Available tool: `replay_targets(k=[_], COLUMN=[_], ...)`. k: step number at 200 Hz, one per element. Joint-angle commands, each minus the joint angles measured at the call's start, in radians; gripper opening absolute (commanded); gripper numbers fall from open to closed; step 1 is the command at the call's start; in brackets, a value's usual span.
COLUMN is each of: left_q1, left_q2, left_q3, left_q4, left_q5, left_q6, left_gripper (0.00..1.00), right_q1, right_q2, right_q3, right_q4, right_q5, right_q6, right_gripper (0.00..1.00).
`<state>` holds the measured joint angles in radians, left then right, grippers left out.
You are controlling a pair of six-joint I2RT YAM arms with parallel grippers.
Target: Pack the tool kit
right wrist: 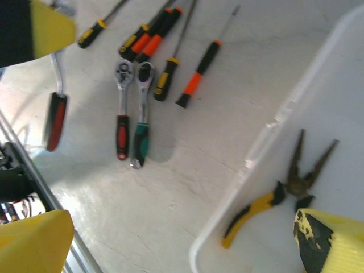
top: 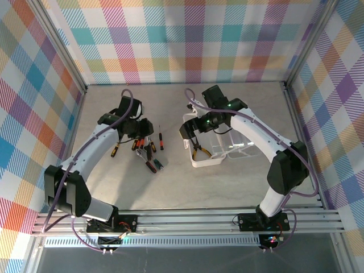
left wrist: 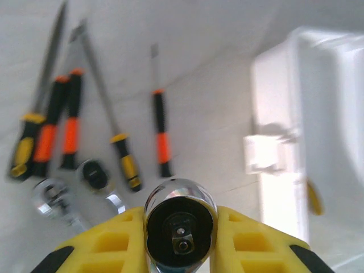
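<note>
On the left, the left end effector (left wrist: pixel 181 242) was closed tight on the shiny round head of a ratchet (left wrist: pixel 181 199), and its red handle hung down. Next to it, the screwdrivers (left wrist: pixel 162 133) lay in a loose row on the tabletop (top: pixel 187 193), with two more ratchets (right wrist: pixel 121 114) just beside them. A bare strip of tabletop lay between the last screwdriver and the left edge of the whitish case (top: pixel 207 162). The case sat open, right of the middle, and the yellow-handled pliers (right wrist: pixel 267 202) lay inside it near that edge. The right end effector (right wrist: pixel 183 224) hung over the case's left rim with its fingers spread wide, holding nothing. The tabletop near the arm bases was bare.
</note>
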<state>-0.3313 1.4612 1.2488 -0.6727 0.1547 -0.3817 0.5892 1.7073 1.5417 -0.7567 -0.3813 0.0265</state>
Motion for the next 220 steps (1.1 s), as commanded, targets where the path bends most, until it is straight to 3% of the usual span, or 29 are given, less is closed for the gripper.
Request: replay_targets(k=[1, 34, 80, 175, 220], left_q1=[-0.030, -0.043, -0.054, -0.055, -0.055], left_q2=[0.056, 0.113, 0.125, 0.119, 0.114], left_q3=[0.086, 0.149, 0.166, 0.148, 0.142], left_q4=[0.092, 0.162, 0.210, 0.240, 0.244], left_q5=[0.090, 0.146, 0.171, 0.182, 0.186], left_q6=[-0.040, -0.084, -0.123, -0.136, -0.134], left_gripper=[0.00, 0.00, 0.00, 0.00, 0.00], right_q1=[0.049, 0.079, 0.089, 0.162, 0.170], right_q2=[-0.020, -0.029, -0.021, 0.101, 0.099], right_q3=[-0.039, -0.112, -0.179, -0.124, -0.124], right_q4=[0.119, 0.289, 0.470, 0.548, 0.564], right_q5=[-0.071, -0.067, -0.046, -0.047, -0.015], right_q6=[0.065, 0.172, 0.288, 0.340, 0.349], right_gripper=[1.00, 0.92, 0.71, 0.63, 0.32])
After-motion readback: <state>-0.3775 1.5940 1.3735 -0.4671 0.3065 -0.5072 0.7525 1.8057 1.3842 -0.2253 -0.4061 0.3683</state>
